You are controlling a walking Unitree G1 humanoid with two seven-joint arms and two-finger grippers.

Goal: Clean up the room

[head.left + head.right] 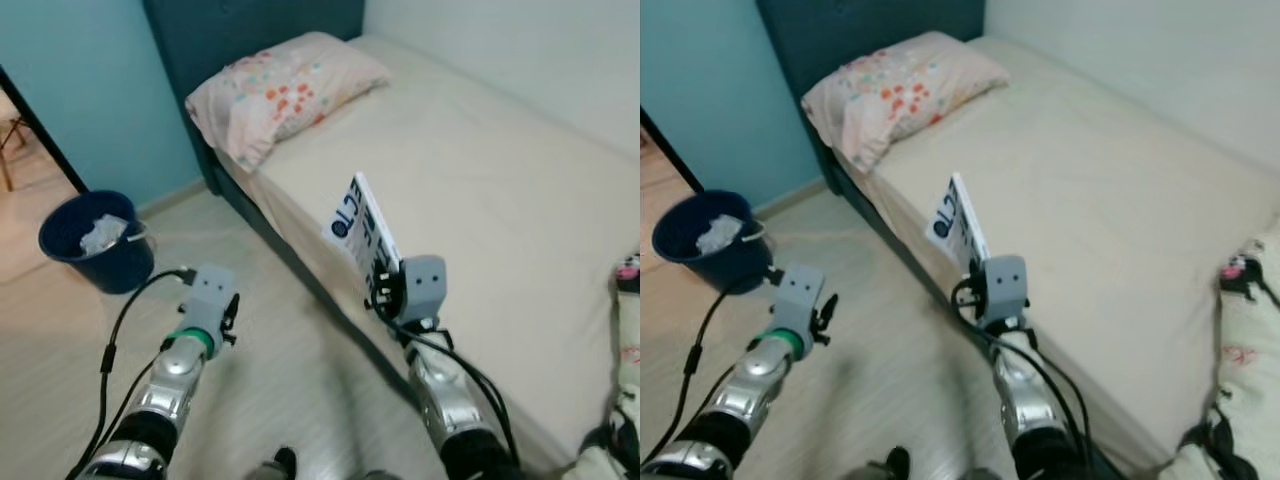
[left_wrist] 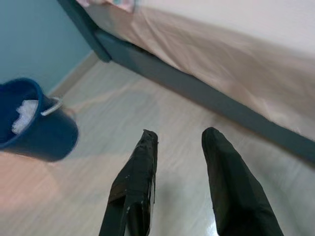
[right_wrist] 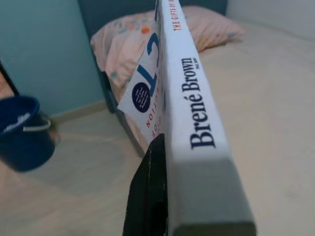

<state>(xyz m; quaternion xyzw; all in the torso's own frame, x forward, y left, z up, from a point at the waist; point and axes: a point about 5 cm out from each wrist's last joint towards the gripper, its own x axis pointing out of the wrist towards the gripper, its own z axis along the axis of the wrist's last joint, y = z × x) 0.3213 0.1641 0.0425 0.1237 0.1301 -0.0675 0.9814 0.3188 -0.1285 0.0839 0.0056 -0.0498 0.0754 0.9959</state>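
Clamped between the long black fingers of the right gripper (image 1: 383, 285), a white paperback book with blue lettering (image 1: 362, 237) is being held on edge, its spine turned upward and its long axis running away from the wrist toward the pink floral pillow (image 1: 281, 91). It is being carried over the near edge of the beige-sheeted bed (image 1: 480, 190), so the mattress is lying directly below and ahead of it, while the pale wooden floor (image 1: 240, 370) is being left to its left. By judgement, the right arm is the one being relied on for any set-down, the bed being the nearest surface. Out over the floor, the left gripper (image 2: 179, 162) is being held with fingers parted and nothing between them, with the dark blue plastic bucket holding crumpled white paper (image 1: 96, 240) standing ahead and to its left.
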